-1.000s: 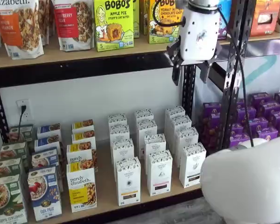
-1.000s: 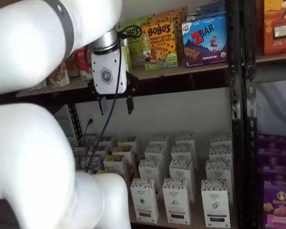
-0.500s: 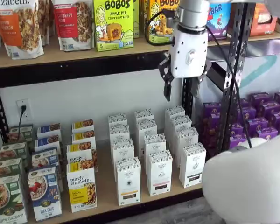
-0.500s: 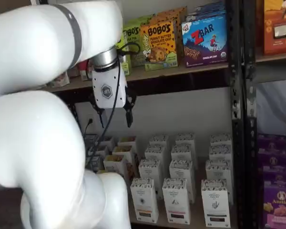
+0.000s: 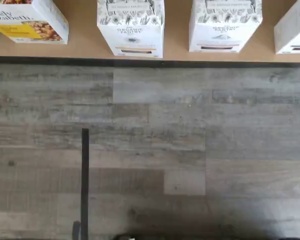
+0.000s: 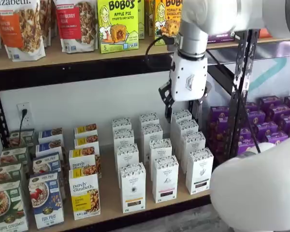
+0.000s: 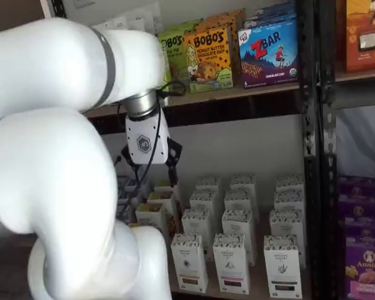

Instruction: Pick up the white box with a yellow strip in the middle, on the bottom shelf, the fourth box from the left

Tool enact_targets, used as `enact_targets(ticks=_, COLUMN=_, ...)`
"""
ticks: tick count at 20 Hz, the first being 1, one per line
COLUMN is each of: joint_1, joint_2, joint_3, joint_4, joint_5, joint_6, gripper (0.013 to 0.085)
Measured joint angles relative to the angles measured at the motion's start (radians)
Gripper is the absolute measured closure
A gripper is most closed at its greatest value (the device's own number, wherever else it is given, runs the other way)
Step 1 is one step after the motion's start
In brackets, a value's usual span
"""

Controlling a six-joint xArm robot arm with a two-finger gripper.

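The white box stands at the front of the left column of white cartons on the bottom shelf. It also shows in a shelf view, and in the wrist view with its round emblem, on the tan board. My gripper hangs high over the floor in front of the shelf, well above and in front of the white box. Its black fingers are spread apart, open, with nothing between them. In a shelf view the gripper appears just under the upper shelf.
A purely elizabeth box stands left of the white box and a triangle-marked carton right of it. Purple boxes fill the neighbouring rack past the black post. Bobo's boxes sit on the upper shelf. My bulky white arm blocks much of one view.
The gripper has come down from the upper shelf's edge and shifted left, now hanging lower in front of the shelf. Its fingers stay spread.
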Motion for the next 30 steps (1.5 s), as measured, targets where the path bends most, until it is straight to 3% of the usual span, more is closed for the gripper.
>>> enact_targets(ticks=6, joint_1=0.006, joint_2=0.035, joint_3=0.059, joint_4=-0.009, joint_5=-0.104, joint_6=0.006, gripper=0.013)
enact_targets(ticks=10, joint_1=0.006, joint_2=0.096, joint_3=0.11, joint_4=0.011, joint_5=-0.227, joint_6=-0.008, gripper=0.013)
enact_targets(ticks=14, joint_1=0.02, joint_2=0.159, joint_3=0.121, joint_4=0.003, joint_5=-0.291, joint_6=0.008, gripper=0.013)
enact_targets(ticks=21, joint_1=0.042, joint_2=0.317, joint_3=0.116, joint_4=-0.018, joint_5=-0.435, joint_6=0.04, gripper=0.013)
enact_targets(ticks=27, joint_1=0.036, joint_2=0.433, joint_3=0.089, joint_4=-0.025, joint_5=-0.546, joint_6=0.036, gripper=0.013)
enact_targets(ticks=30, joint_1=0.02, joint_2=0.516, joint_3=0.06, joint_4=-0.015, joint_5=-0.6, joint_6=0.012, gripper=0.013)
